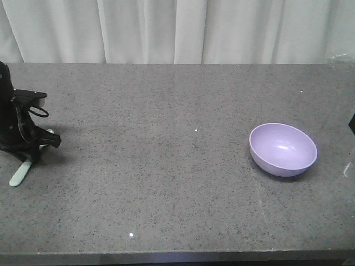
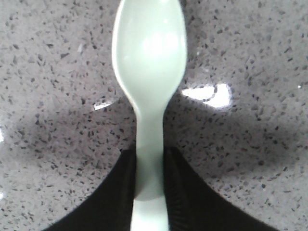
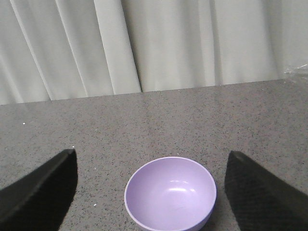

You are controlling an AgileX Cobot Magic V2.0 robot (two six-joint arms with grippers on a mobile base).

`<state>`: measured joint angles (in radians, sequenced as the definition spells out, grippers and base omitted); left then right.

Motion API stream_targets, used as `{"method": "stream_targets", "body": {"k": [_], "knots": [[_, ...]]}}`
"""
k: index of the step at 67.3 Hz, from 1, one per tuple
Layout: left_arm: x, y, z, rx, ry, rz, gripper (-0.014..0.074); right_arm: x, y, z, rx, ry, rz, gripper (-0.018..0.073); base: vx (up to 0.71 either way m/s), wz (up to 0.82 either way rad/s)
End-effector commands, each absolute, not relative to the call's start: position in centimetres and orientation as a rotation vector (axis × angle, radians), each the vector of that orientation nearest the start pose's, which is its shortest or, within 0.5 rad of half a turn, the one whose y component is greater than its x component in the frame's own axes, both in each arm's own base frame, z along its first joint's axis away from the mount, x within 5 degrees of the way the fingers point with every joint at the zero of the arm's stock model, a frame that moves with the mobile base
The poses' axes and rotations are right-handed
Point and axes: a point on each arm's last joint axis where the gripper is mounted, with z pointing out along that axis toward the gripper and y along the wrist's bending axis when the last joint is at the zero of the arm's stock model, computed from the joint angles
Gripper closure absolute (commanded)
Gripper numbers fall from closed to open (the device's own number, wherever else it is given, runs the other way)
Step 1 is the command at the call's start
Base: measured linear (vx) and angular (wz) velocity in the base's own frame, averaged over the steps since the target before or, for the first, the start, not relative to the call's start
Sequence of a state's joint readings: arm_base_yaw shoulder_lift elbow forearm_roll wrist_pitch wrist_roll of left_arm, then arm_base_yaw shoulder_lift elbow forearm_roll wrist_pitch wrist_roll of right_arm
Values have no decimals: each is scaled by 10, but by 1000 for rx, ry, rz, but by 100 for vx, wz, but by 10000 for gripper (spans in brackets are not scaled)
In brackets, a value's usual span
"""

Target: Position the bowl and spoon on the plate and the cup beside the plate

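The spoon (image 2: 149, 53) is at the far left of the grey speckled desk (image 1: 166, 183), caught in the left gripper (image 2: 150, 166). The gripper's two black fingers (image 2: 118, 197) are pressed against either side of the narrow handle, so it is clenched on the spoon. In the left wrist view the pale green scoop faces up and points away from the gripper, with a dark shadow spread across the desk under the handle. From the front, the tail end of the handle sticks out below the gripper toward the near left and seems to meet the desk surface. Whether the rest of the spoon is resting on the desk or raised slightly cannot be told. The bowl (image 1: 283, 149) sits well apart from it on the right side of the desk, upright with its opening up and nothing inside it. The right gripper (image 3: 150, 155) hangs over the desk on the near side of the bowl, released, with its dark fingers (image 3: 43, 192) spread wide. In the right wrist view one finger shows at each side of the bowl and neither touches it. A pale pleated curtain (image 1: 166, 27) hangs along the far edge of the desk.
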<state>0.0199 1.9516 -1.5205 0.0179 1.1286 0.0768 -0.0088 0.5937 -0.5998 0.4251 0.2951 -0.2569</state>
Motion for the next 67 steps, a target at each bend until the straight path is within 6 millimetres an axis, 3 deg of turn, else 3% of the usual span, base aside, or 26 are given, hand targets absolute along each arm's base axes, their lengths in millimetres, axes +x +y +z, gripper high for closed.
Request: {"method": "stream_targets", "body": {"k": [1, 8, 16, 27, 39, 50, 67], "knots": [[390, 8, 236, 115, 3005, 39, 605, 125, 8, 358, 62, 1666, 195, -34, 0, 0], [387, 6, 246, 127, 2972, 14, 604, 126, 8, 364, 82, 1650, 213, -28, 0, 0], [381, 2, 273, 129, 2871, -41, 604, 135, 8, 381, 76, 1635, 205, -21, 0, 0], [361, -3, 329, 114, 2658, -101, 604, 168, 7, 406, 59, 1712, 204, -20, 0, 0], [327, -9, 389, 117, 2425, -151, 604, 216, -15, 415, 130, 1897, 170, -20, 0, 0], [293, -11, 432, 107, 2249, -171, 604, 256, -41, 395, 197, 2125, 198, -20, 0, 0], [259, -13, 465, 103, 2104, -187, 604, 307, -53, 326, 188, 2399, 282, -20, 0, 0]]}}
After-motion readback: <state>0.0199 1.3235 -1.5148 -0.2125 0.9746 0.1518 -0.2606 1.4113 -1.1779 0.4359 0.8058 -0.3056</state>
